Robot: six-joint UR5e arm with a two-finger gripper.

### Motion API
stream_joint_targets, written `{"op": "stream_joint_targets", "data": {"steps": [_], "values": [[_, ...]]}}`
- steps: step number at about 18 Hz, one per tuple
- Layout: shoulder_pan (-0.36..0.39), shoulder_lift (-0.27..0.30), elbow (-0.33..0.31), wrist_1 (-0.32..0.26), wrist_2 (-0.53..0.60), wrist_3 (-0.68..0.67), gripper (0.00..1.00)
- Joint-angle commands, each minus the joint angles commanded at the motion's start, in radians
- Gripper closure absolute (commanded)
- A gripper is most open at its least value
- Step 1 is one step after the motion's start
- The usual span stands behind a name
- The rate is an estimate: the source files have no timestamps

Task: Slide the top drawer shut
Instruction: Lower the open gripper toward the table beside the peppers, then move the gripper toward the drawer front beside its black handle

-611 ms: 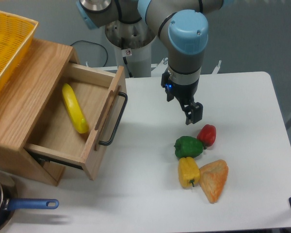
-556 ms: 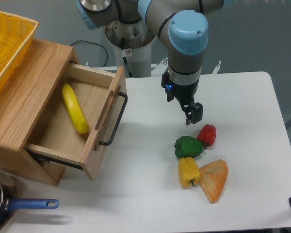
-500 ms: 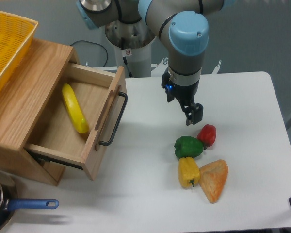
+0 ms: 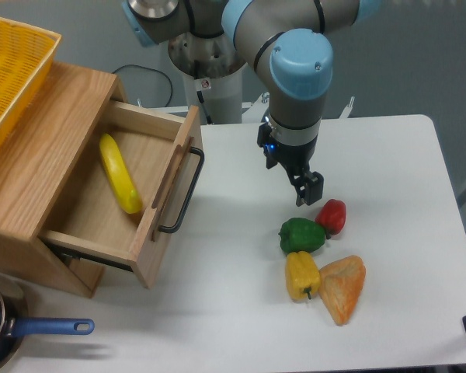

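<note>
My pincer (image 4: 308,189) hangs over the white desk (image 4: 388,163), pointing down, nothing between the fingers. The two dark fingers stand wide apart.

Just below and to the right of the pincer: a red pepper (image 4: 332,215), close but apart from the fingertips as far as I can see. Beside it to the left, a green pepper (image 4: 301,235), the two looking in contact. Under the green one, a yellow pepper (image 4: 301,274), stem end toward the near edge. Touching the yellow pepper on the right, an orange wedge-shaped item (image 4: 343,287); possibly a slice of bread or a toy pastry, the view is too coarse to say.

The top drawer (image 4: 120,194) sits well to the left of the pincer, pulled out of the oak cabinet (image 4: 39,155). Its front panel faces right, with the black bar handle (image 4: 182,193) on the outer face. A long yellow vegetable (image 4: 119,172) lies inside on the drawer floor, running lengthwise.

A yellow basket (image 4: 12,66) rests on top of the cabinet at the far left. At the bottom-left corner of the desk, a dark pan with a blue handle (image 4: 50,327), partly cut off by the frame edge.
</note>
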Motion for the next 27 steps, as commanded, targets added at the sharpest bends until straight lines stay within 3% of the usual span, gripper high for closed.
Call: {"op": "stream_joint_targets", "data": {"steps": [9,21,24,27], "values": [[-0.003,-0.018,-0.008,0.012,-0.008,-0.103,0.00],[-0.012,-0.067,0.028,0.012,-0.017,-0.272,0.00],[-0.005,-0.069,0.037,0.012,-0.057,-0.328,0.00],[0.002,-0.075,0.054,0.011,-0.159,-0.470,0.00]]}}
